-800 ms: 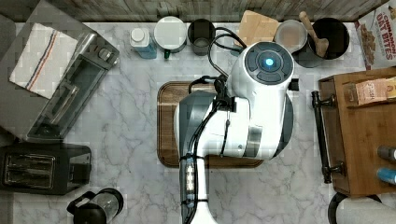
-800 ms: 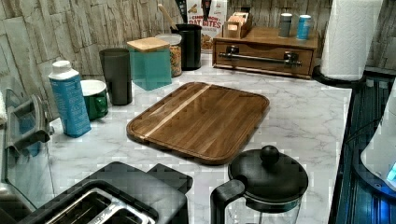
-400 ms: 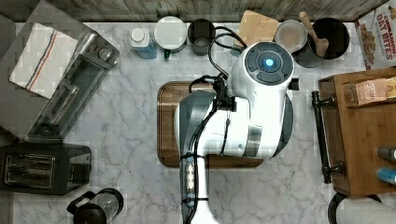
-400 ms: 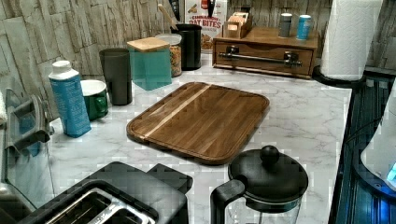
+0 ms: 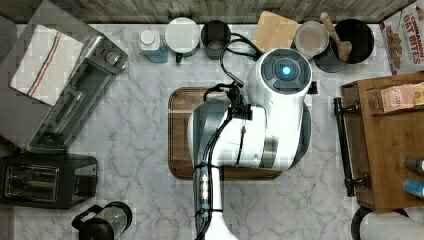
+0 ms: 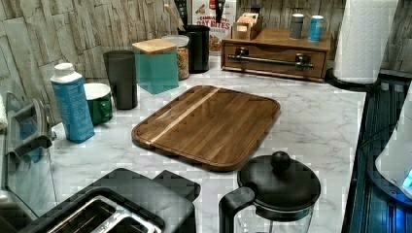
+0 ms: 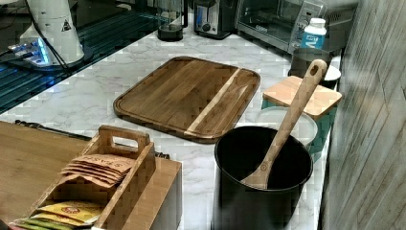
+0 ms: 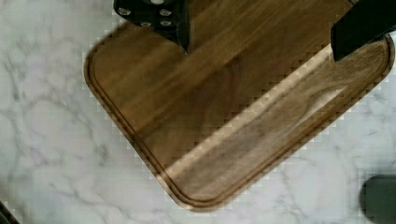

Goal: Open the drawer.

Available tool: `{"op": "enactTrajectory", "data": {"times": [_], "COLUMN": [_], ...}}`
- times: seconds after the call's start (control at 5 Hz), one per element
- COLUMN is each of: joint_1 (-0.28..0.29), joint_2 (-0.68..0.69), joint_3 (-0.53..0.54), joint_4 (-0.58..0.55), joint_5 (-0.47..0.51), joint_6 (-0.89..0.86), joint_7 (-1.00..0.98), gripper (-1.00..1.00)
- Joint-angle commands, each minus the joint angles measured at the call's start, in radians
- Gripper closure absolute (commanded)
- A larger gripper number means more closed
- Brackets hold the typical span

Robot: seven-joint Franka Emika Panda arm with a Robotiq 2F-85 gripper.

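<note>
The approach has not begun in earnest: the claw (image 8: 259, 35) hangs with its fingers spread wide and empty above the cutting board (image 6: 209, 125), well apart from the drawer (image 6: 273, 60). The drawer sits shut at the far end of the marble surface (image 6: 311, 121) beyond the board, its black bar handle (image 6: 270, 59) facing the board. The next move likely calls for carrying the claw across to that handle and closing around it before pulling.
</note>
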Motion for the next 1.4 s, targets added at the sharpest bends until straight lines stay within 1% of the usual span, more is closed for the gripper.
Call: {"op": "enactTrajectory", "data": {"times": [0.2, 0.4, 0.6, 0.8, 1.0, 1.2, 1.4], "joint_1": [-0.081, -0.113, -0.158, -0.181, -0.197, -0.223, -0.22], "joint_2": [-0.09, -0.077, -0.071, -0.062, -0.04, -0.026, 0.019], "joint_3": [-0.077, -0.124, -0.144, -0.179, -0.199, -0.206, -0.24], "joint_4": [-0.129, -0.144, -0.167, -0.206, -0.219, -0.267, -0.25], "joint_5": [-0.019, -0.016, -0.015, -0.03, -0.056, -0.077, -0.1], "joint_6": [0.023, 0.061, 0.114, 0.194, 0.23, 0.355, 0.393], "joint_7": [-0.572, -0.767, -0.921, -1.038, -1.113, -1.156, -1.192], "gripper": [-1.0, -1.0, -1.0, -1.0, -1.0, -1.0, -1.0]}}
